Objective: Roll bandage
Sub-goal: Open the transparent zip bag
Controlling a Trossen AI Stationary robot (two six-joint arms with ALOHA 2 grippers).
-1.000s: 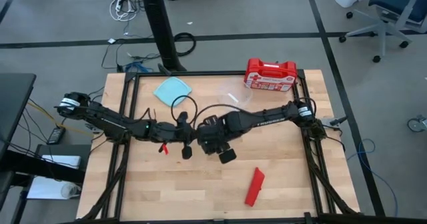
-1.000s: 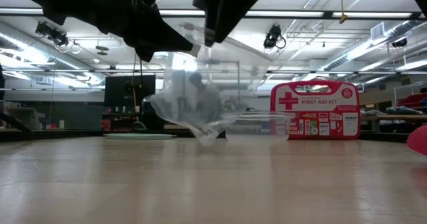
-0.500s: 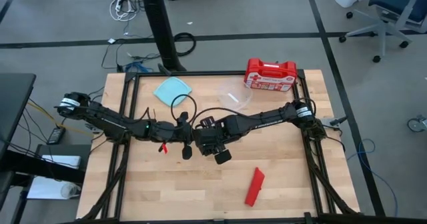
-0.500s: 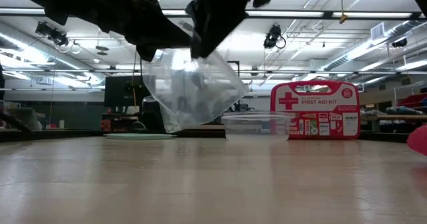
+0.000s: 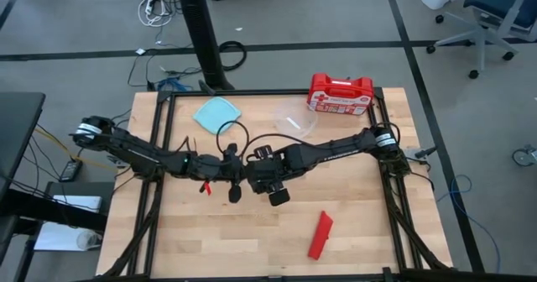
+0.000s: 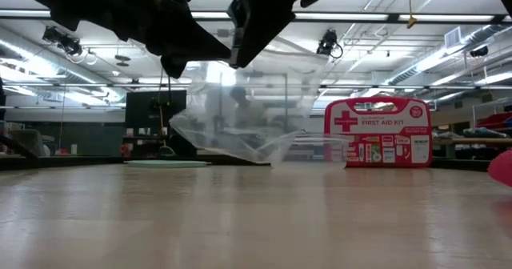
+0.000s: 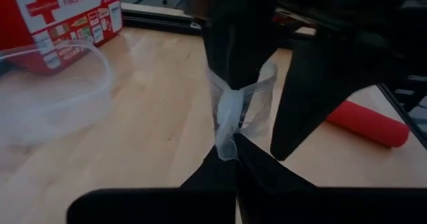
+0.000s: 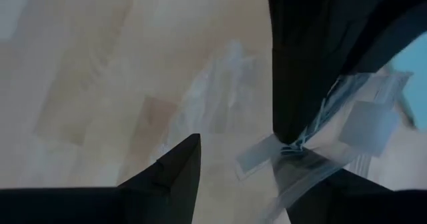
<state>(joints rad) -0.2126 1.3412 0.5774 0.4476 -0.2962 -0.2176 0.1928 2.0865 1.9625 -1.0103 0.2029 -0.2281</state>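
The bandage [image 5: 320, 235] is a red roll lying on its side on the wooden table, near the front right; it also shows in the left wrist view [image 7: 367, 124]. Neither gripper is at it. Both grippers meet above the table's middle at a clear plastic bag [image 6: 240, 117] that hangs between them. My left gripper [image 5: 232, 188] is shut on the bag's rim. My right gripper [image 5: 273, 191] points steeply down just to its right, fingers open at the bag's mouth. My left gripper pinches the bag's rim [image 7: 230, 127] between its two fingertips, coming in nearly level from the table's left. The plastic is bunched there, and the bag hangs below, clear of the table. My right gripper comes from above with open fingers. The bag's rim [image 7: 250, 91] lies around one finger [image 7: 240, 44]; the other finger [image 7: 320, 84] stands outside it.
A red first-aid case [image 5: 340, 93] stands at the far right edge, with a clear round tub [image 5: 295, 121] in front of it. A teal cloth [image 5: 216, 112] lies at the far left. The black table frame [image 5: 159, 148] runs along both sides.
The bag has changed shape while held. It was bunched low, then swung up fuller, and now spreads wide and sags again. My right gripper has tipped further down and edged slightly toward my left gripper. My left gripper stays shut on the rim.
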